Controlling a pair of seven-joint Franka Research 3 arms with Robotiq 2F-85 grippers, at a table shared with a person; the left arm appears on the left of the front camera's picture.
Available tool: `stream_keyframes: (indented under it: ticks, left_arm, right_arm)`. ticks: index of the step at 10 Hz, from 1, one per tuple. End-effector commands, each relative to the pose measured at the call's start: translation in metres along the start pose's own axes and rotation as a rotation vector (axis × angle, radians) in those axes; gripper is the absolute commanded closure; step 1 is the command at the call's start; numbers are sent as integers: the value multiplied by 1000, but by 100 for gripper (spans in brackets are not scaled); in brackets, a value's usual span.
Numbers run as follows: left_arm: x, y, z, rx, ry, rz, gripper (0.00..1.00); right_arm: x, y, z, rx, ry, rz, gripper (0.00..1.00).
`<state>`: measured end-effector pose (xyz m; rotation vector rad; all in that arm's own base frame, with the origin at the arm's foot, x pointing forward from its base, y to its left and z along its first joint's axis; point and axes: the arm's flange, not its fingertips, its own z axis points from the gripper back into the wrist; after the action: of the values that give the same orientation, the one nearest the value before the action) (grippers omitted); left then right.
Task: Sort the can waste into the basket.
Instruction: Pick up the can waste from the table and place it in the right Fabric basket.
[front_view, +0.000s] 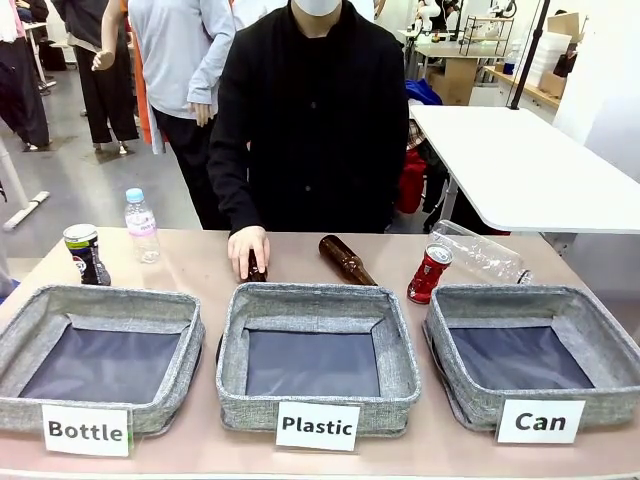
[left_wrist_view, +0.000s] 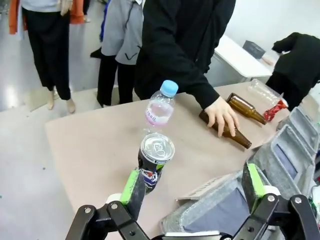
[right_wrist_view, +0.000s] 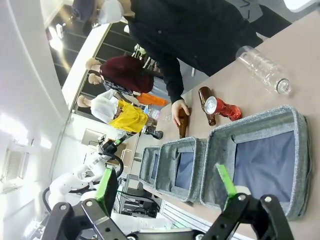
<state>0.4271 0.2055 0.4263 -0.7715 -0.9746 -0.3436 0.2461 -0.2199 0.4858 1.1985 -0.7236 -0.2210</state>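
A red can (front_view: 430, 273) stands upright by the far left corner of the grey basket labelled "Can" (front_view: 470, 398) at the right. A dark can (front_view: 85, 255) stands upright at the far left of the table, behind the "Bottle" basket. In the left wrist view my left gripper (left_wrist_view: 193, 185) is open above the table's near left, and the dark can (left_wrist_view: 155, 160) stands just beyond its left finger. In the right wrist view my right gripper (right_wrist_view: 166, 184) is open and held high beside the Can basket (right_wrist_view: 250, 131), with the red can (right_wrist_view: 222, 107) beyond the basket's rim.
Grey baskets labelled "Bottle" (front_view: 30, 405) and "Plastic" (front_view: 240, 400) stand left and middle. A person's hand (front_view: 247, 248) rests on a brown bottle (front_view: 257, 268); a second brown bottle (front_view: 347, 260) lies beside it. One clear bottle (front_view: 141, 225) stands upright at the left, another (front_view: 480, 253) lies behind the red can.
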Motion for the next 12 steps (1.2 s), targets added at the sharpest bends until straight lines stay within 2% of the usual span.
stream_keyframes:
  ticks: [1,3,4,5,6,7,8,9,10,12]
  left_arm:
    - [2,-22,13,-17,-11,2,0]
    - [2,-22,13,-17,-11,2,0]
    - [3,-10,7,-4,-9,-8,0]
    - [23,12,5,-34,-63,45,0]
    - [31,27,1,-123,-93,2,0]
    - [26,27,-2,-220,-81,-81,0]
    - [20,29,-10,-304,-32,-178,0]
    - [12,34,-18,-382,54,-201,0]
    - [4,42,-23,-387,82,-244,0]
    - [-5,54,-21,-409,125,-421,0]
  right_arm:
    - [3,0,0,20,-14,30,0]
    - [3,0,0,20,-14,30,0]
    - [3,0,0,20,-14,30,0]
    - [3,0,0,20,-14,30,0]
    - [3,0,0,20,-14,30,0]
    - [3,0,0,20,-14,30,0]
    - [3,0,0,20,-14,30,0]
    - [3,0,0,20,-14,30,0]
    - [3,0,0,20,-14,30,0]
    - [3,0,0,20,-14,30,0]
